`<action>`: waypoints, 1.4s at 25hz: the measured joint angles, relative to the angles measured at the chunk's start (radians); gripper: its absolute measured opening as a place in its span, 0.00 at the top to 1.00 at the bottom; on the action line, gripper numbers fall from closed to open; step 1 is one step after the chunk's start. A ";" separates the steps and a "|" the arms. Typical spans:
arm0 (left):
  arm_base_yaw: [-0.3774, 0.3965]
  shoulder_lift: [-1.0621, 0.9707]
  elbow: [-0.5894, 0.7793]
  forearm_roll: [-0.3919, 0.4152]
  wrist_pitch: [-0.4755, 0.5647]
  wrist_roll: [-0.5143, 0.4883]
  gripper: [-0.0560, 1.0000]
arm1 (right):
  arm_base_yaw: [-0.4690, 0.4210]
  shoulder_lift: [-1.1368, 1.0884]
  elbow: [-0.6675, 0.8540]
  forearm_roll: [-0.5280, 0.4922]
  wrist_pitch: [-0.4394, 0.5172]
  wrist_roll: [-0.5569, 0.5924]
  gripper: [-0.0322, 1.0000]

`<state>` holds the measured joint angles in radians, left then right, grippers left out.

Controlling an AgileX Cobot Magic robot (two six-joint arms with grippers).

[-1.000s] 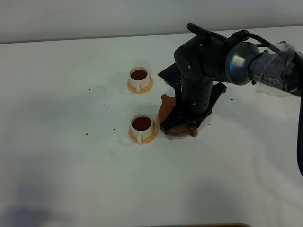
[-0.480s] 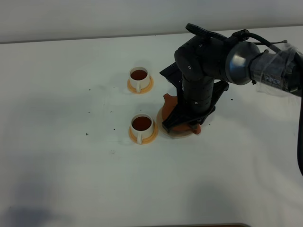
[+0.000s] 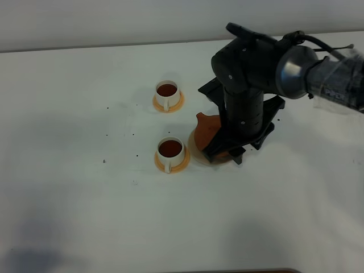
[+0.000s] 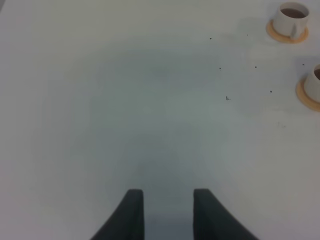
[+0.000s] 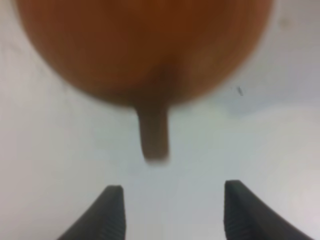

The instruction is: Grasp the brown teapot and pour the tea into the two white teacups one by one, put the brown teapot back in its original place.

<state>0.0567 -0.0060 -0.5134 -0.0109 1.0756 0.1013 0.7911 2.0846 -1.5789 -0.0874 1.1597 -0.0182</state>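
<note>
From my station I saw the brown teapot [image 3: 208,134] sitting on its beige coaster [image 3: 195,152], just right of the nearer teacup [image 3: 170,149] in the high view and partly hidden behind the right arm [image 3: 250,79]. The right tool [image 5: 170,210] stood with its two fingers spread wide, one on each side of the teapot's stubby handle [image 5: 154,132], and in the wrist picture neither finger touched it; the handle ended short of the fingertips, with bare surface showing between them. The pot's round body filled the far part of that blurred wrist view.

Both white teacups held dark tea, each on its orange saucer; the farther teacup [image 3: 166,91] sat well apart from the teapot, toward the back of the white surface [image 3: 85,199]. A few dark specks [image 3: 104,161] lay scattered to the left of the cups.

The left tool [image 4: 164,212] hung over bare surface, its fingers parted and holding nothing, with both cups off at the edge of its view.
</note>
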 joint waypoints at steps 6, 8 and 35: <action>0.000 0.000 0.000 0.000 0.000 0.000 0.71 | 0.000 -0.102 0.003 -0.032 0.047 0.011 0.55; 0.000 0.000 0.000 0.000 0.000 0.000 0.71 | 0.000 -0.155 0.021 -0.034 0.047 0.018 0.55; 0.000 0.000 0.000 0.000 0.000 -0.001 0.71 | 0.000 -1.248 0.992 0.043 0.055 0.052 0.55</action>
<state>0.0567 -0.0060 -0.5134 -0.0109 1.0756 0.1001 0.7911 0.8367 -0.5864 -0.0443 1.2151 0.0341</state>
